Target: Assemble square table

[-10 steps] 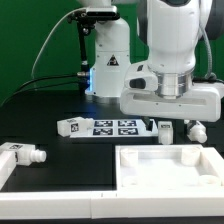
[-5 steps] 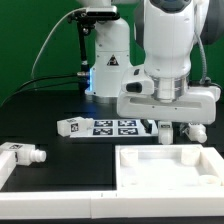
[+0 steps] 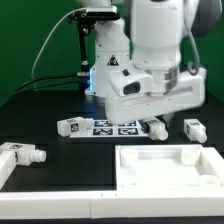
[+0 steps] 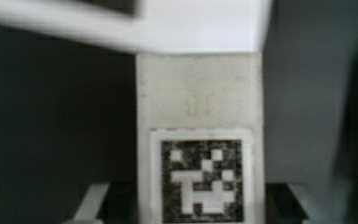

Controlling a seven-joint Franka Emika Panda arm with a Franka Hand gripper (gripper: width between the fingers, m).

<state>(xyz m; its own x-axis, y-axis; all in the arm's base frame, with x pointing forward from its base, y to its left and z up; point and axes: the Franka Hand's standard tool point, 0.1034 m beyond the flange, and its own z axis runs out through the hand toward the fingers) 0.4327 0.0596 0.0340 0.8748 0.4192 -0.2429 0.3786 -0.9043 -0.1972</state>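
Desk (image 3: 50, 110): black and matte, with a green screen behind.
Arm (image 3: 160, 40): bulky and white, leaning over the far middle of the desk.
Panel (image 3: 150, 178): white square tabletop with a raised rim, lying near and to the right. No legs are fitted yet.
Marker board (image 3: 110, 127): flat tagged strip on the far side of the panel.
Bar (image 3: 8, 165): white border piece at the near left edge.
Loose legs: one (image 3: 30, 156) just beside the bar, one left of the marker board, one (image 3: 195, 127) at the far right, all stubby, white and tagged.
Held leg (image 3: 157, 127): hangs tilted, just beyond the panel's far rim. In the wrist view (image 4: 202, 110) it is a plain white shaft with a black-and-white tag.
Gripper (image 3: 156, 121): clamped on the held leg, a finger (image 4: 96, 198) on either side.
Risk: the leg is tilted, so it could meet a corner socket crooked and jam or skid off the rim. A shallow grip could let it twist or drop, and a low swing could knock the far-right leg.
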